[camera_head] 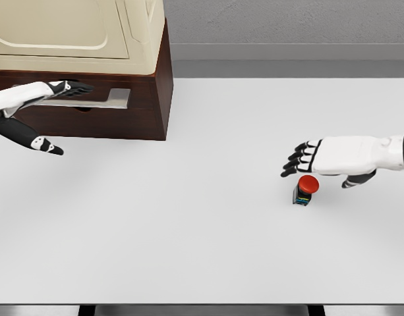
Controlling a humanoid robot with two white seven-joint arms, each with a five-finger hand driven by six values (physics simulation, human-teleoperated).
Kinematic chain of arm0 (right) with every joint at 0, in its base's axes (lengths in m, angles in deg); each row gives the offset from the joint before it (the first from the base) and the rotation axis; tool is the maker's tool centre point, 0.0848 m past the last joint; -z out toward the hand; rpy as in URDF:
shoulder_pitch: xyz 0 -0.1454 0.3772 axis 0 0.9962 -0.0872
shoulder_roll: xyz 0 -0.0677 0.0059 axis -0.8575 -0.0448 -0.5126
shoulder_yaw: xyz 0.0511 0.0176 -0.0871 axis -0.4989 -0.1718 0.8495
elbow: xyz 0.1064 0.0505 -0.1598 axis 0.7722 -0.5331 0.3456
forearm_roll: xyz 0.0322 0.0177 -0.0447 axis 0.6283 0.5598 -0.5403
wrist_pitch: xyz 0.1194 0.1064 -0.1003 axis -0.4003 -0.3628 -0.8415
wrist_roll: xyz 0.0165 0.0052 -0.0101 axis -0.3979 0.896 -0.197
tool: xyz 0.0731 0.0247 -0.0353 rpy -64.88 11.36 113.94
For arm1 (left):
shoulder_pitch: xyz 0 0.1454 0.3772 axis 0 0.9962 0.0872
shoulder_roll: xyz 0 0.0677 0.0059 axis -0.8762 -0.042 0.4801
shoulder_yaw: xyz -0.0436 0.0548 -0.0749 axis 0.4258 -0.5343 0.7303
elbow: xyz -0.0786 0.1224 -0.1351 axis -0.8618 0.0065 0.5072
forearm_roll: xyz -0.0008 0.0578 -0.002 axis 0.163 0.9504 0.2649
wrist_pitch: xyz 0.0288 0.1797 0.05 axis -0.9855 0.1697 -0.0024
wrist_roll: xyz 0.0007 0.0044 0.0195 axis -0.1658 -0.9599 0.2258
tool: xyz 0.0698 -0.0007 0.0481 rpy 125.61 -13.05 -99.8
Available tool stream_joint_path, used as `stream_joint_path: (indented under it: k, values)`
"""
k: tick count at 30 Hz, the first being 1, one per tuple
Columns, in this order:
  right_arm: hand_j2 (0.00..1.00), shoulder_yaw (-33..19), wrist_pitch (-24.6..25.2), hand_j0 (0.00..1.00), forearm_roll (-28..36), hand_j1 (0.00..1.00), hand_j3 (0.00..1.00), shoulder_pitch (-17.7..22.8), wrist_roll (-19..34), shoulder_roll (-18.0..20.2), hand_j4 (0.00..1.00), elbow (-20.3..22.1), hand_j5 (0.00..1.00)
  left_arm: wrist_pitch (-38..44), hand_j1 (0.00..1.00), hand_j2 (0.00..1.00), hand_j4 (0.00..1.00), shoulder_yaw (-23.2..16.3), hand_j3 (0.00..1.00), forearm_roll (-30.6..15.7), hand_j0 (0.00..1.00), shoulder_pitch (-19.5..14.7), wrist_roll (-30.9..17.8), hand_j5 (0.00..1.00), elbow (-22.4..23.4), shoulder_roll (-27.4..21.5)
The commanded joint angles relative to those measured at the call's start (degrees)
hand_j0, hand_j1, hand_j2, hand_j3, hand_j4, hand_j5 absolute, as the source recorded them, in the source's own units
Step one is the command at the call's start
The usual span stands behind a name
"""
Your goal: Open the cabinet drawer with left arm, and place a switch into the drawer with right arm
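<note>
A small switch (305,188) with a red round button on a dark base stands on the white table (188,217) at the right. My right hand (306,160) hovers just above and behind it, fingers spread, holding nothing. At the upper left is a cabinet with a cream top and a dark brown drawer (122,108) bearing a pale bar handle (106,100). My left hand (70,88) reaches to that handle, fingers extended along it and thumb (47,145) hanging well below; no grip on the bar is visible.
The cabinet (83,39) fills the table's back left corner. A grey wall runs behind the table. The table's front edge lies near the bottom of the picture.
</note>
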Motion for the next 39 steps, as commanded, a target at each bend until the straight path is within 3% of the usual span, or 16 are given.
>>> stream_joint_path:
  k: [1, 12, 18, 39]
  values:
    - [1.00, 0.09, 0.14, 1.00, 0.10, 1.00, 1.00, 0.09, -0.02, 0.03, 1.00, 0.18, 1.00, 1.35, 1.00, 1.00, 1.00, 0.08, 1.00, 0.92, 1.00, 0.00, 0.14, 1.00, 0.11, -0.05]
    - [1.00, 1.76, 0.14, 1.00, -0.78, 1.00, 1.00, 0.62, -0.02, -0.50, 1.00, -0.26, 1.00, 1.52, 1.00, 1.00, 1.00, 0.08, 1.00, 6.11, 1.00, 0.18, 0.57, 1.00, 3.72, 1.97]
    - [1.00, 1.85, 0.14, 1.00, -1.66, 1.00, 1.00, 0.53, -0.02, -1.02, 1.00, -0.97, 1.00, 1.52, 1.00, 1.00, 1.00, -0.27, 1.00, 6.46, 1.00, 0.35, 0.57, 1.00, 5.82, 2.41]
    - [1.00, 2.64, 0.14, 1.00, -3.24, 1.00, 1.00, 0.53, -0.02, -1.90, 1.00, -1.32, 1.00, 1.17, 1.00, 1.00, 1.00, -1.68, 1.00, 8.13, 1.00, 0.97, -0.22, 1.00, 5.39, 2.24]
